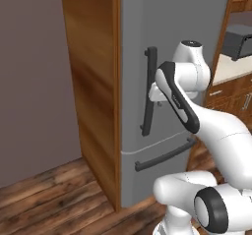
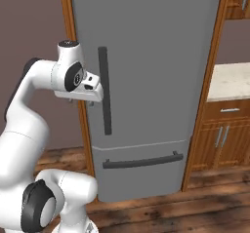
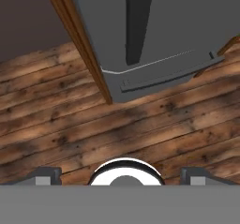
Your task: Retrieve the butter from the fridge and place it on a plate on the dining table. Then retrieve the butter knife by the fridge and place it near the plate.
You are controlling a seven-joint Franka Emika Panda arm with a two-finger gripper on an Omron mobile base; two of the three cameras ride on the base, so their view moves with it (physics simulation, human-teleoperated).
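The fridge [image 2: 156, 56] is a tall grey appliance with its doors shut, also seen in the left base view [image 1: 167, 32] and at the top of the hand view [image 3: 187, 21]. A dark vertical bar handle [image 2: 104, 90] runs down its upper door, and a dark horizontal bar handle [image 2: 141, 161] crosses the drawer below. My gripper [image 2: 80, 102] hangs just left of the vertical handle [image 1: 148, 91] at mid-height and points down at the floor. Its fingertips [image 3: 44, 174] stand wide apart with nothing between them. The butter, plate, dining table and butter knife are out of view.
A wooden side panel [image 1: 93, 81] borders the fridge on the left, with a brown wall beyond it. To the right is a beige-topped counter with wooden drawers [image 2: 229, 81]. Wooden floor [image 3: 117, 124] lies below.
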